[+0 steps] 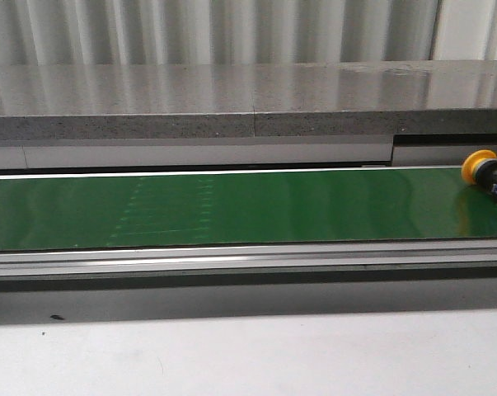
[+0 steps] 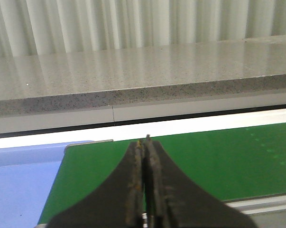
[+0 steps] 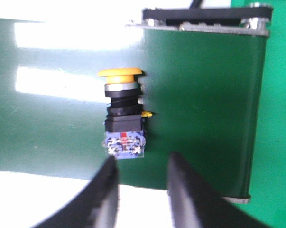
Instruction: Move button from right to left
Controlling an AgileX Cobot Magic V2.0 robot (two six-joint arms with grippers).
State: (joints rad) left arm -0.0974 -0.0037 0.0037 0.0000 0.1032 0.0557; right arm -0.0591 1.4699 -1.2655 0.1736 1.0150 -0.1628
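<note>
Right wrist view first: the right hand (image 3: 140, 166) hangs over the belt with its two dark fingers (image 3: 107, 183) spread apart, nothing between them, and the button (image 3: 124, 111) lies on its side just beyond the tips, a touch off to one side of the gap. You can see the yellow mushroom cap (image 3: 120, 72) pointing away from the hand, then the black collar, then the clear-and-blue contact block (image 3: 125, 144) nearest the fingers. It rests on the green belt (image 3: 62, 123), close to the belt's metal end frame (image 3: 204, 23). Over on the left wrist view, the left hand (image 2: 145, 142) has its fingers pressed together, empty, waiting above the other end of the green belt (image 2: 228, 161). From the front view the button (image 1: 485, 175) sits at the far right edge of the belt (image 1: 232, 206), with neither arm in that picture, and the grey table (image 1: 232, 355) runs along the near side. So I'd say we're just past the release, with the right hand drawing away. Next, the right hand needs to line its gap up over the body, come down, and close across the black collar or block, not the rounded cap, which looks likely to slip.
</note>
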